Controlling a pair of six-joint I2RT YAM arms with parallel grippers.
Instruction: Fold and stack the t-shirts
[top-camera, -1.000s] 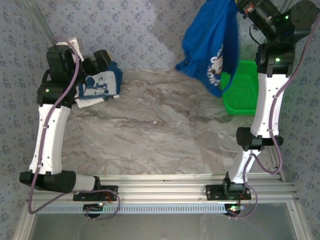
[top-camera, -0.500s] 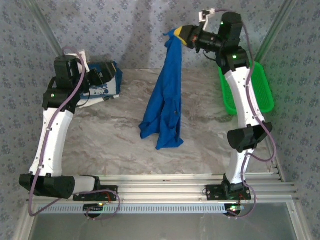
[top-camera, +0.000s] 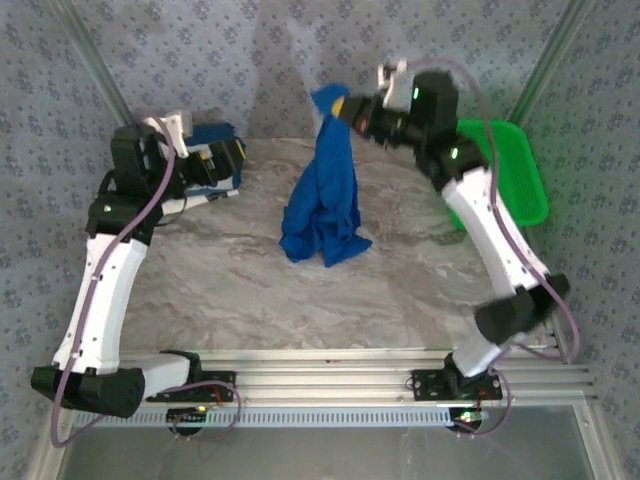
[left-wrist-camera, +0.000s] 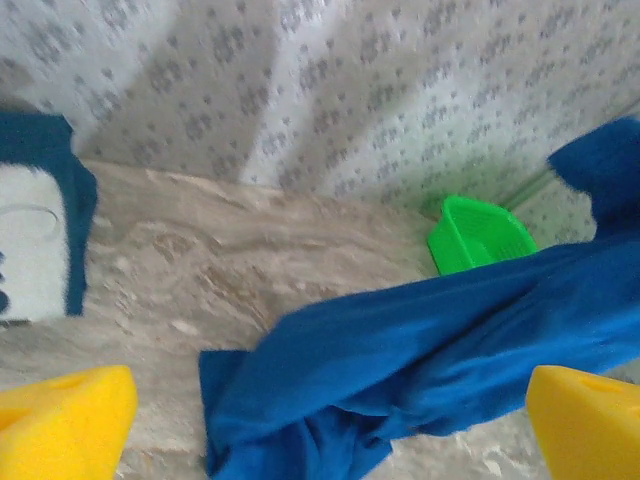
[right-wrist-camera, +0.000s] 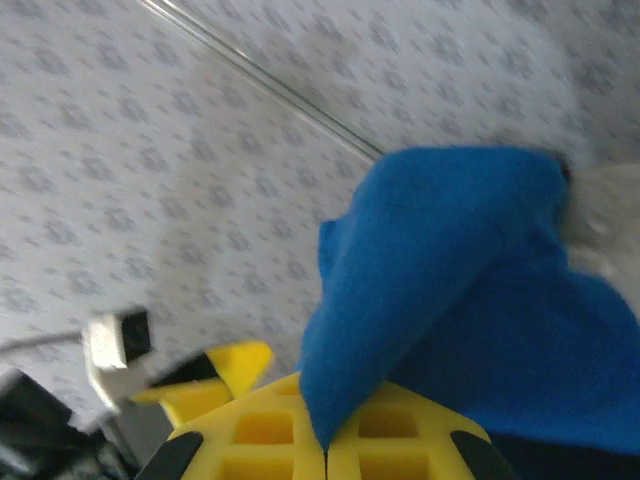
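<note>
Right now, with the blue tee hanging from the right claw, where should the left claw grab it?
Take the lower corner of the blue tee bunched on the table, coming from the left arm's side. The right claw pinches its top, so cloth hangs narrow; the open left claw faces it.

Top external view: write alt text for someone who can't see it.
The right tool, shut, holds a royal-blue t-shirt up by one end, its lower part bunched on the marble table. The left tool is open by a folded navy t-shirt far left; a green basket sits far right.
</note>
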